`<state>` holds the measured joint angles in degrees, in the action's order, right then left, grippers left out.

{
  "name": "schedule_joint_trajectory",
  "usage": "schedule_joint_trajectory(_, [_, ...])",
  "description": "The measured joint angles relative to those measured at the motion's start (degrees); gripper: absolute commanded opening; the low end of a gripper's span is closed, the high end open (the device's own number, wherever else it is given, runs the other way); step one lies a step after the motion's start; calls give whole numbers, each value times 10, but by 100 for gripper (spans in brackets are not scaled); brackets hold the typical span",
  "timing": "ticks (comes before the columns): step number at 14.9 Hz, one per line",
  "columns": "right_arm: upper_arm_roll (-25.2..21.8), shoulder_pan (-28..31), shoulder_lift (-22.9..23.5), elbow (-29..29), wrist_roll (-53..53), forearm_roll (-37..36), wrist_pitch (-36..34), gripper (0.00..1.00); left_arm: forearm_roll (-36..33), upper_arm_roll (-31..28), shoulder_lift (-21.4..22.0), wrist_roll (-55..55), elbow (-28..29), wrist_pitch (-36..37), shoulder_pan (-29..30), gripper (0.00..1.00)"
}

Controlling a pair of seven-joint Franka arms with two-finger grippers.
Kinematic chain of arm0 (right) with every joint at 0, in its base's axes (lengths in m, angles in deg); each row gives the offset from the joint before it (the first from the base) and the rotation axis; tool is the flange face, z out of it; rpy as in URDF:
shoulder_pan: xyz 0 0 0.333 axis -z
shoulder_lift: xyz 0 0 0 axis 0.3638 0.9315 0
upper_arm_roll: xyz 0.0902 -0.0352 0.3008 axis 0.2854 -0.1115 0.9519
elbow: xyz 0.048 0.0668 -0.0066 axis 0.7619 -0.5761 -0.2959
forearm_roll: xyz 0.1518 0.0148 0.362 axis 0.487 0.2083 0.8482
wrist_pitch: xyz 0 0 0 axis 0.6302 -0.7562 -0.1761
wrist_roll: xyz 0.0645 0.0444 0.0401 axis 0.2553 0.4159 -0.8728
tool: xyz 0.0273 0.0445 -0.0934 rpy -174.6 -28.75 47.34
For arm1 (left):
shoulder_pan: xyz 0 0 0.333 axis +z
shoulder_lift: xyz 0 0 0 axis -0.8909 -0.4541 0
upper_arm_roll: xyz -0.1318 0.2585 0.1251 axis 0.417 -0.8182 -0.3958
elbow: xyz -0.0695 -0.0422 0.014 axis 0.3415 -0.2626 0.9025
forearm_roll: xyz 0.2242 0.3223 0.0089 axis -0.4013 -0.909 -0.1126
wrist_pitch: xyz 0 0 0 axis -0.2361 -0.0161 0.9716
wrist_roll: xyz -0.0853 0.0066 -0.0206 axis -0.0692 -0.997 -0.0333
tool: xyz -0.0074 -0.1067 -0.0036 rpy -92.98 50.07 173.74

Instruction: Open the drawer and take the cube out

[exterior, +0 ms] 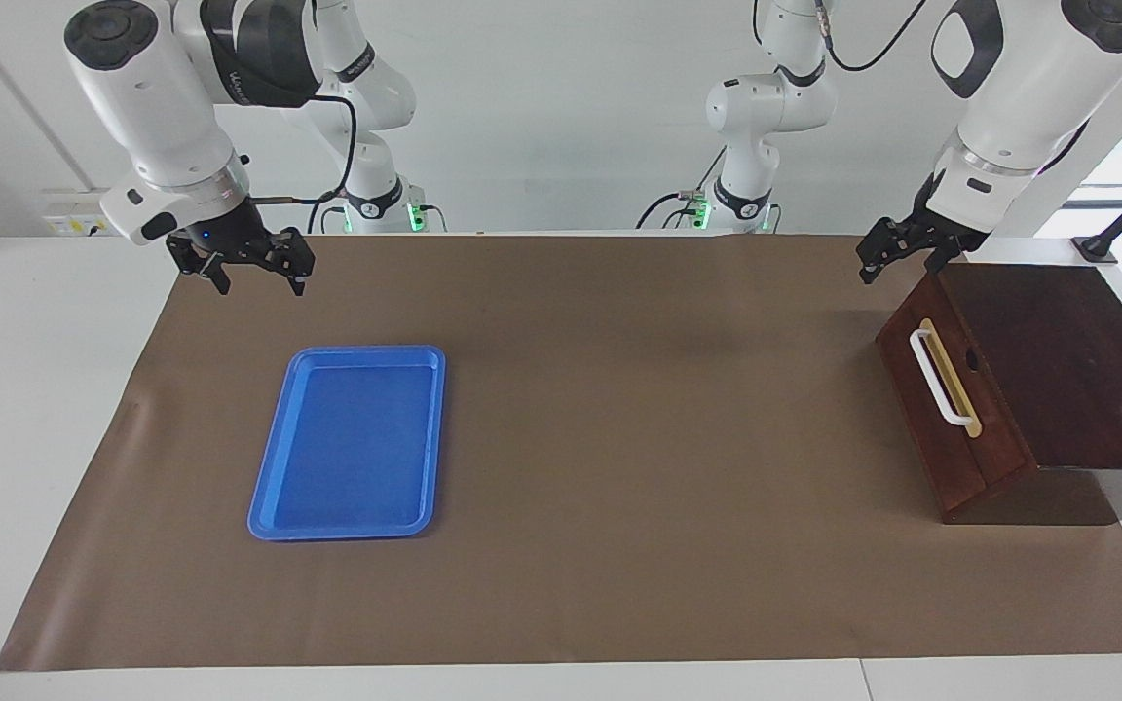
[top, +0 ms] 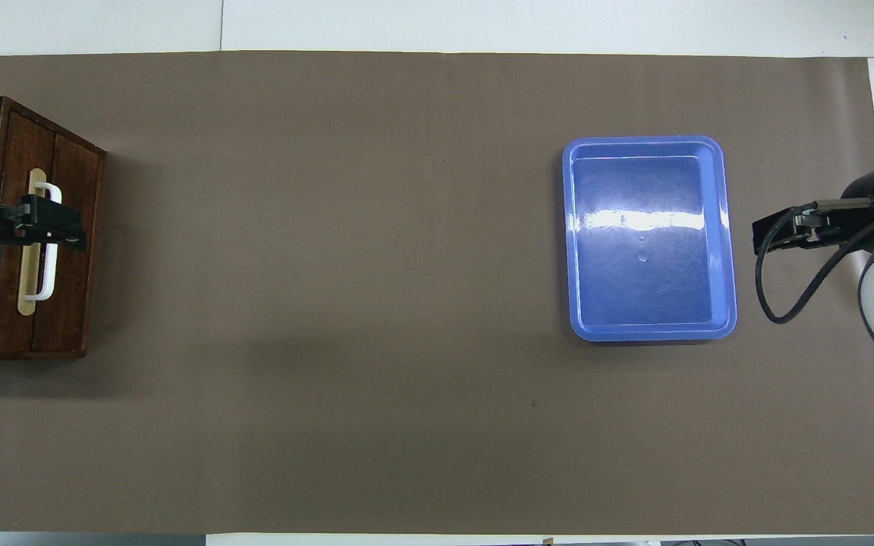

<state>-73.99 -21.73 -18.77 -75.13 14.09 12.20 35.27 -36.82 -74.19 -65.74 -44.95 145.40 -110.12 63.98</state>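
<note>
The dark wooden drawer (exterior: pixel 915 387) (top: pixel 73 296) is shut in its cabinet at the left arm's end of the table. Its white bar handle (exterior: pixel 943 380) (top: pixel 48 282) faces the table's middle. The cube is hidden. My left gripper (exterior: pixel 902 265) (top: pixel 58 226) hangs open in the air above the cabinet's upper edge, touching nothing; from overhead it overlaps the handle. My right gripper (exterior: pixel 259 275) (top: pixel 769 233) hangs open and empty above the mat at the right arm's end, beside the tray.
An empty blue plastic tray (exterior: pixel 347 533) (top: pixel 649 332) lies on the brown mat (exterior: pixel 619 438) toward the right arm's end. The wooden cabinet's top (exterior: pixel 1058 360) stands well above the mat.
</note>
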Motion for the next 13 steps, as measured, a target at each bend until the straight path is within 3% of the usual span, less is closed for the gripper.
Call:
schedule_joint_trajectory(9, [0, 0, 0, 0, 0, 0, 0, 100, -7, 1, -5, 22, 4, -47, -1, 100])
schedule_joint_trajectory(13, [0, 0, 0, 0, 0, 0, 0, 100, -82, 1, -22, 43, 43, -129, -7, 100])
